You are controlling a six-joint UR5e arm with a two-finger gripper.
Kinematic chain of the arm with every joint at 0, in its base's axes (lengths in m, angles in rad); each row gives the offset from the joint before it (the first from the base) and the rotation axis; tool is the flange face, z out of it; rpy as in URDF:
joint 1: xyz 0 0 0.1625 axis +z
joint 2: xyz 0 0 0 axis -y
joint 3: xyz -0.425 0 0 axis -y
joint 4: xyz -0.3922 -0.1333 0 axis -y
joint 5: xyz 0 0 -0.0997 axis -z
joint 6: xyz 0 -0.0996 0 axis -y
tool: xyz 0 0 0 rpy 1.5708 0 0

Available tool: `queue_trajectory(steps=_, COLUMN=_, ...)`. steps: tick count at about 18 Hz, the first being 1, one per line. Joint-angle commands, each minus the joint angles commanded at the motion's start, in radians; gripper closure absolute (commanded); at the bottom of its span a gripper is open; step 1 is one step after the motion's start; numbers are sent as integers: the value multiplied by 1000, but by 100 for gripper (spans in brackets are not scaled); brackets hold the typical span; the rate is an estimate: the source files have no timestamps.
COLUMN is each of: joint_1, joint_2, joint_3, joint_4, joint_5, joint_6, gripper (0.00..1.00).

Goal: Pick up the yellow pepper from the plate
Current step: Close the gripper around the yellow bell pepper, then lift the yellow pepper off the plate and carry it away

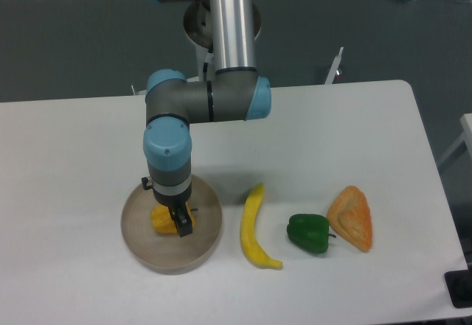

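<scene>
White tabletop (88,148) fills most of the view, dark floor behind it. My arm (232,23) comes down from the top centre as a silver tube, bends at blue-capped grey joints, then drops straight down over the left part of the tabletop. Wrist blocks much of what's under it.

Plate (140,247), round, beige-grey, low rim, sits front left on the tabletop. My wrist is directly above it.

Banana (254,229), long, curved, yellow, lies just right of the plate, not touching it. Orange wedge (352,218), triangular, furthest right. Green pepper (308,233) between banana and wedge, its right side close against the wedge; can't tell if touching.

Yellow pepper (161,218) on the plate, a bit left of the plate's centre, its left side and a strip of its right side showing past my claw. It looks to be resting on the plate, not raised.

Claw (179,220), dark fingers pointing down, is down at the pepper, right on its right side. One finger shows at the pepper's right edge, the rest is hidden by my wrist. The claw is spread; can't tell whether it's gripping the pepper.
</scene>
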Motion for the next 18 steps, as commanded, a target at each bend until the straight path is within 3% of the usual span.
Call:
queue_trajectory(steps=1, joint_1=0, joint_2=0, joint_3=3, joint_4=0, joint_5=0, joint_6=5, gripper=72)
queue_trajectory(steps=2, joint_1=0, joint_2=0, joint_3=5, joint_4=0, joint_5=0, joint_6=-3, gripper=75)
queue_trajectory(steps=12, joint_1=49, joint_2=78, joint_3=77, joint_4=-49, joint_5=9, joint_6=-48, gripper=72)
queue_trajectory(steps=15, joint_1=109, joint_2=133, joint_3=90, joint_4=-107, joint_5=8, joint_6=-43, gripper=73)
queue_trajectory(steps=18, joint_1=169, joint_2=150, joint_3=127, joint_4=-187, joint_5=6, joint_6=-29, gripper=73)
